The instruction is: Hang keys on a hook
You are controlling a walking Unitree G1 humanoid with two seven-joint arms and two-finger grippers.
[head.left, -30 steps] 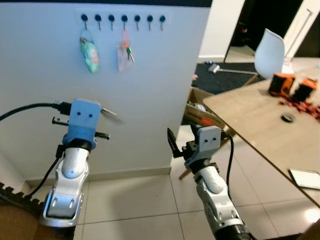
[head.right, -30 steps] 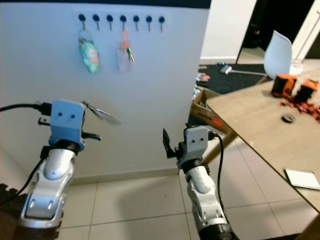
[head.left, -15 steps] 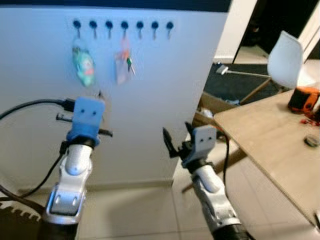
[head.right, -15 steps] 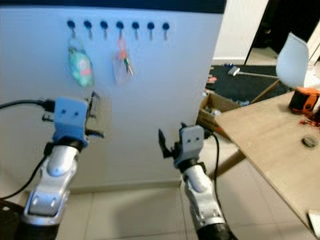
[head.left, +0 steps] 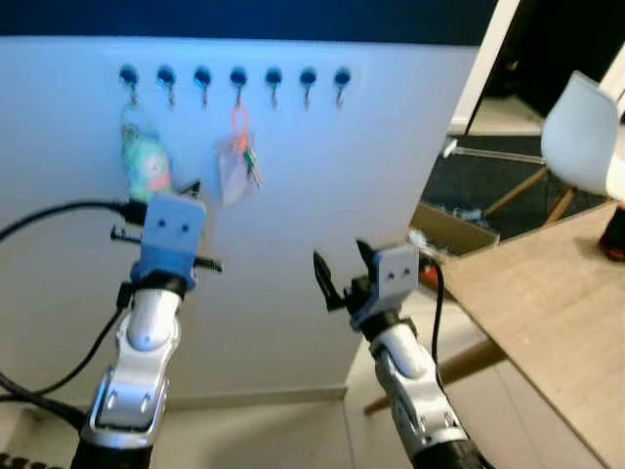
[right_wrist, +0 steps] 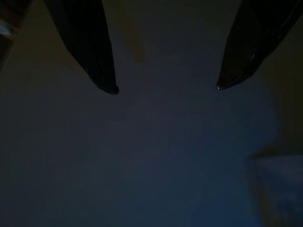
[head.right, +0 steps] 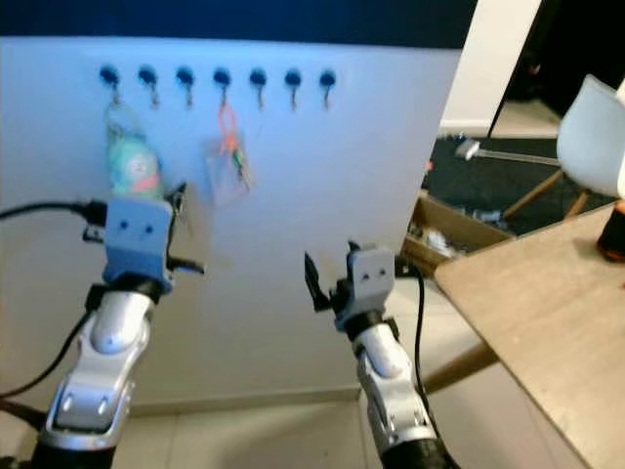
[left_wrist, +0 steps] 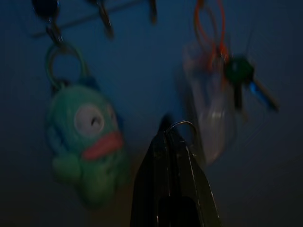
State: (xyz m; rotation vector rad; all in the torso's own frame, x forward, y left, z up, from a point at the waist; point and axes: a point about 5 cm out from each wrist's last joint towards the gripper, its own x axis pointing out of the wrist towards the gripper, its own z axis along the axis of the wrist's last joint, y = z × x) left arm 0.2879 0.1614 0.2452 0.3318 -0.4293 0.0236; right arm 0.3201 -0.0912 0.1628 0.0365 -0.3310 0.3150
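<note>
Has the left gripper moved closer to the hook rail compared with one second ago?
Yes. The left gripper, shut on a key ring, now sits just below the green fish keychain on the hook rail; earlier a clear stretch of wall separated them.

Head stereo facing wall (head.left: 293, 195); wrist cameras close.

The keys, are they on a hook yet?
Not yet. The left gripper, raised below the row of dark wall hooks, is shut on a thin metal key ring. A green fish-face charm and an orange-looped key bunch already hang there. Hooking the ring remains. The right gripper is open.
</note>
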